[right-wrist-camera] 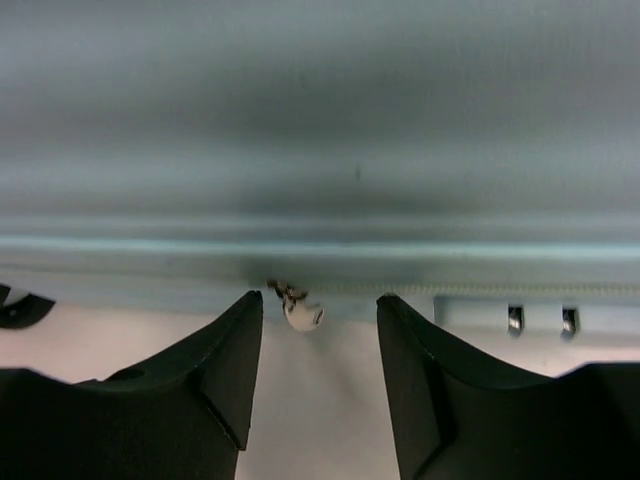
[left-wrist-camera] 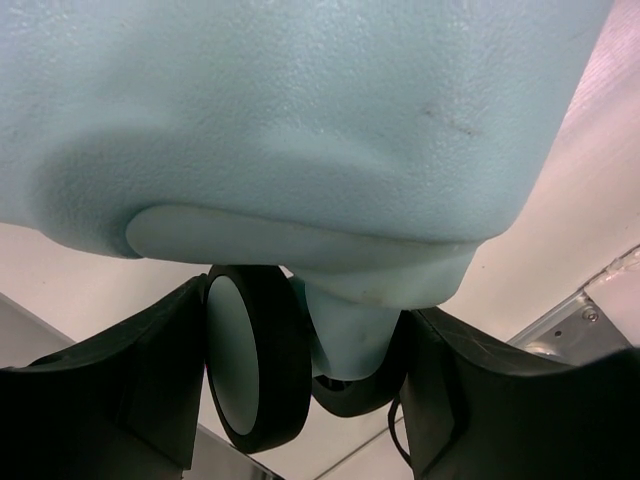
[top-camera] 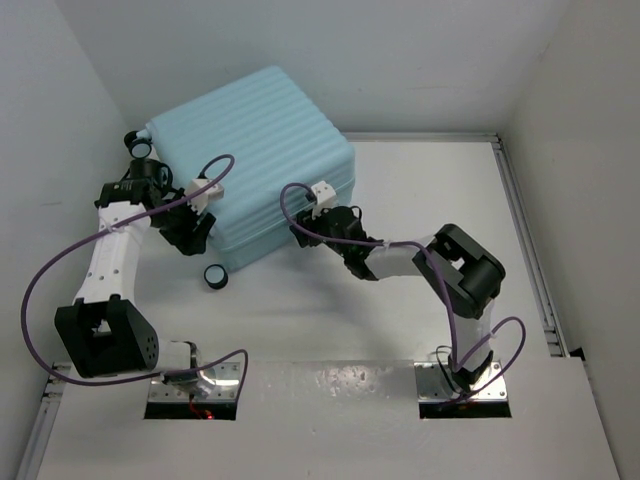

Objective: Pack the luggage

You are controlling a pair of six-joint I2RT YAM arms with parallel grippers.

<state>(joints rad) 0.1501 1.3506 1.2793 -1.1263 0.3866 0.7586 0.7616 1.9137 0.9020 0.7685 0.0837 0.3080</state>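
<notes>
since the suitcase (top-camera: 255,150) lies shut on the table (top-camera: 330,320), toward the far left with its ribbed shell up, the filling part of the job looks finished or at least hidden. no lining and no contents show, so what is inside cannot be told. what seems left is the zip along the near edge. a small zipper pull (right-wrist-camera: 300,313) hangs at the seam, and how much of the seam is zipped is unclear. the right gripper (right-wrist-camera: 318,370) faces that seam with its fingers apart. the pull sits just beyond the gap between them and they do not touch it. the left gripper (left-wrist-camera: 305,380) is at the case's left end, fairly wide, and seems clamped on a black wheel (left-wrist-camera: 250,370) and its stem, probably to steady the case. another wheel (top-camera: 216,277) shows near the front corner.
</notes>
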